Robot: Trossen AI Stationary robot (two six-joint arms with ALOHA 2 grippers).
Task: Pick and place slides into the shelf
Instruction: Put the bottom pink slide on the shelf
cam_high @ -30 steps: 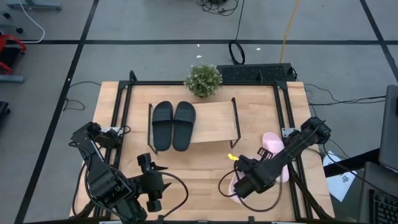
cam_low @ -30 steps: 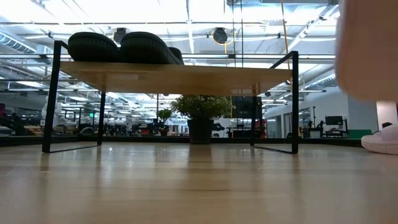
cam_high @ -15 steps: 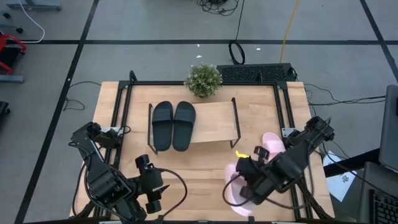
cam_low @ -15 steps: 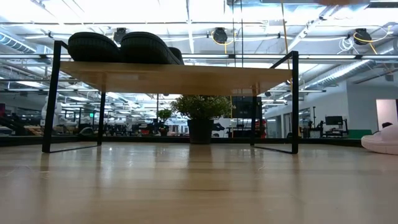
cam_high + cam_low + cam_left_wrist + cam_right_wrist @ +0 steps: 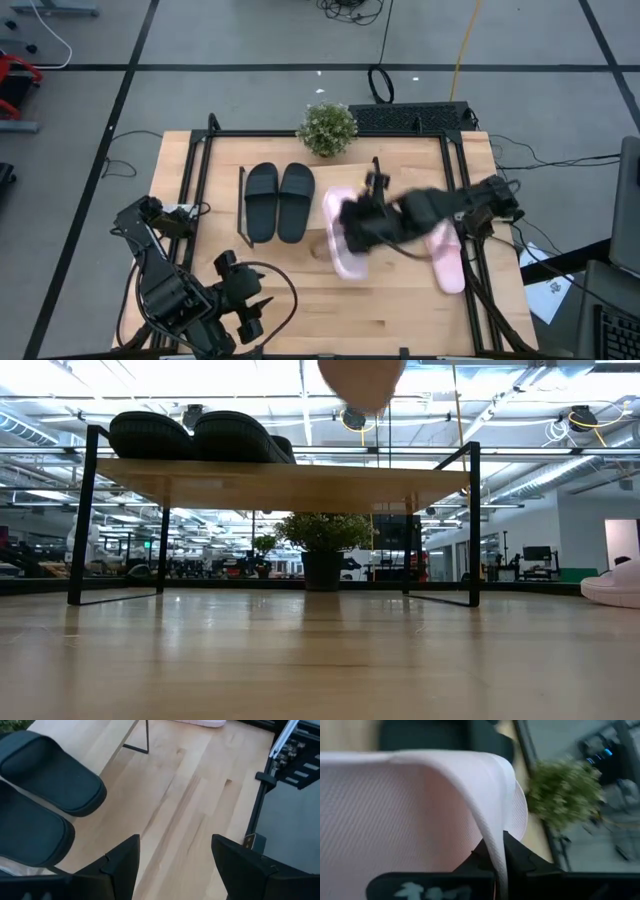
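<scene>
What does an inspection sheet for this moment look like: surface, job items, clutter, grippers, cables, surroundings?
Surface: light-wood tabletop, bare at the front.
Job items: black pair on the shelf, side by side at its left end; one pink slide carried above the shelf's middle; second pink slide flat on the table by the right edge.
Clutter: potted plant behind the shelf.
Grippers: right gripper shut on the carried slide's strap; left gripper open, waiting at the front left.
Cables: loose cords on the floor behind the table.
Surroundings: grey floor; no person seen.
</scene>
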